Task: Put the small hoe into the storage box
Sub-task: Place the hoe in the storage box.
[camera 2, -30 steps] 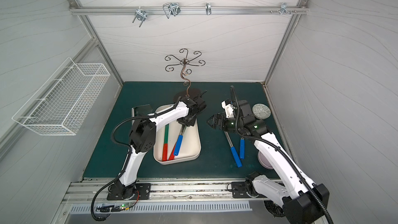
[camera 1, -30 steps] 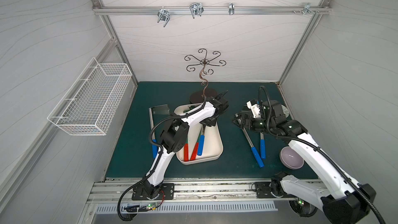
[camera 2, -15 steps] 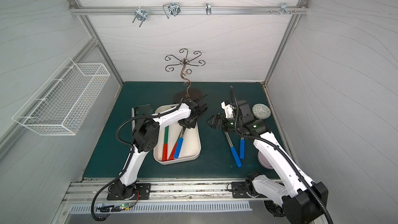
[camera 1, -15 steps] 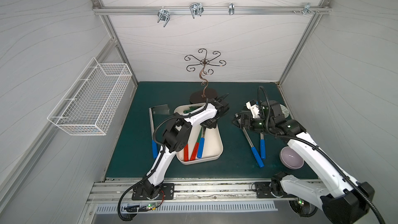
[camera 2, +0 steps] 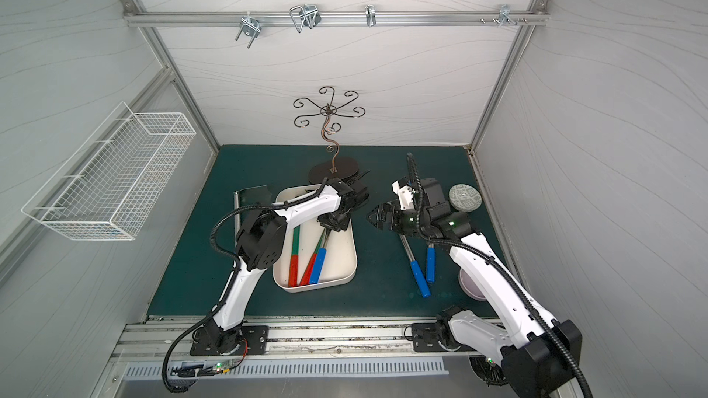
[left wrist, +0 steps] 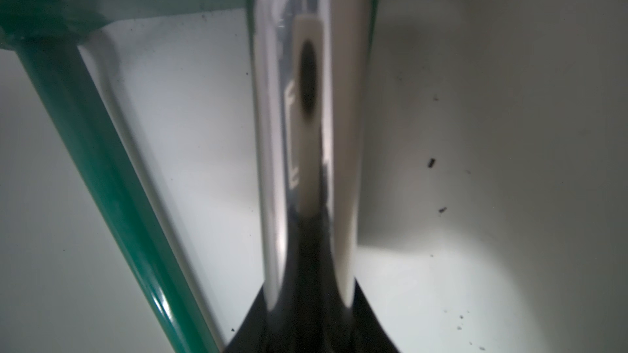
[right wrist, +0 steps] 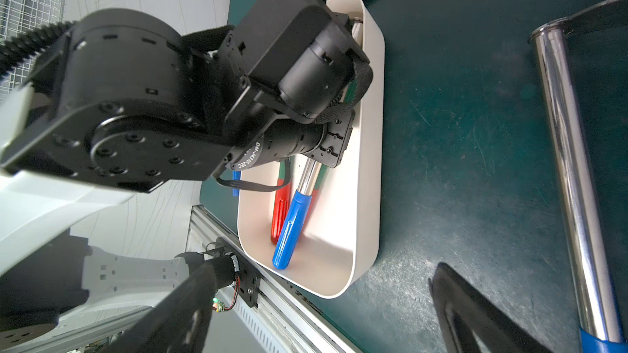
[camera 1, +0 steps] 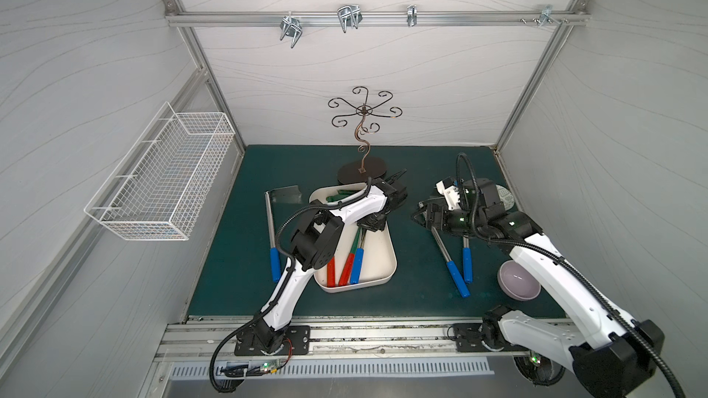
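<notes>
The storage box (camera 1: 379, 258) (camera 2: 341, 258) lies mid-mat, a cream-white tray. In it rests the small hoe (camera 1: 357, 264) (camera 2: 318, 266) (right wrist: 292, 222), with a chrome shaft and a blue handle. My left gripper (camera 1: 373, 222) (camera 2: 333, 223) hangs low over the box's far half. In the left wrist view its dark jaws (left wrist: 311, 300) sit tight on both sides of the chrome shaft (left wrist: 306, 130). My right gripper (camera 1: 419, 216) (camera 2: 373, 218) (right wrist: 323, 317) hovers open and empty over the mat, right of the box.
Two red-handled green tools (camera 1: 331, 269) share the box. A long blue-handled hoe (camera 1: 272, 231) lies left of it, and two blue-handled tools (camera 1: 456, 277) lie under my right arm. A purple bowl (camera 1: 519, 281), a wire basket (camera 1: 164, 181) and a curly metal stand (camera 1: 362, 147) are nearby.
My left gripper has sunk a little with the small hoe, whose blue handle has slid slightly toward the box's near end. The right arm has hardly moved.
</notes>
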Motion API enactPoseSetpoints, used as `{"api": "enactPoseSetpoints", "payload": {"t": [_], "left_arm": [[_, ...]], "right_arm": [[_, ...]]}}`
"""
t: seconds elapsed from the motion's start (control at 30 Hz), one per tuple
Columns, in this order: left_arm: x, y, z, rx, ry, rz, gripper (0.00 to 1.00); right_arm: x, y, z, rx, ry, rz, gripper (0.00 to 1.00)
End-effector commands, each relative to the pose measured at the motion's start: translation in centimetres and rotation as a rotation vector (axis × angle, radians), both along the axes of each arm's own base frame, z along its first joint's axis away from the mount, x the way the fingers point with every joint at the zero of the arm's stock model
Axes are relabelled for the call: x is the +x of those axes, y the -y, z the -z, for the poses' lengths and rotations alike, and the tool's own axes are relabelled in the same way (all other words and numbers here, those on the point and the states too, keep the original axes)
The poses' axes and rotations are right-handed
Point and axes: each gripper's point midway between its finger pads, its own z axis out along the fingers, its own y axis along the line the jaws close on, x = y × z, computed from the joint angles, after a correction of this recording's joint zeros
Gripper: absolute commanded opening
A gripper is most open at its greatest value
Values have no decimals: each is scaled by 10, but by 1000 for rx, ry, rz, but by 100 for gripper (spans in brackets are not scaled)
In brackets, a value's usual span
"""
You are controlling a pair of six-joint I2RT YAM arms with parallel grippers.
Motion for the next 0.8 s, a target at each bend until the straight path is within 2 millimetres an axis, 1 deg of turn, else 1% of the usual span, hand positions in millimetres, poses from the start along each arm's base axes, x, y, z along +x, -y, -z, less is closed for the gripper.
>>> {"api": "enactPoseSetpoints", "payload": {"t": [0.0,0.23,0.33,0.5,0.53,0.77], "left_arm": [[-4,-6,14,25,-32,-10,35],[-3,-5,11,15,-21,-10,44],[-2,-5,6,11,-11,-6,47],[2,-5,-11,-3,20,9,52],[-3,-9,-9,9,6,18,53],[-3,-3,-40,-52,33,98,60]], "right_arm": [[2,-2,-4,2,22,-5,99],[1,-1,-3,-1,25,-3,99],[1,-1,-2,-2,23,-3,99],[1,-1,-3,0,23,-4,99],[1,-1,-2,-2,24,-4,99],[0,-1,-2,0,21,-3,99]]}}
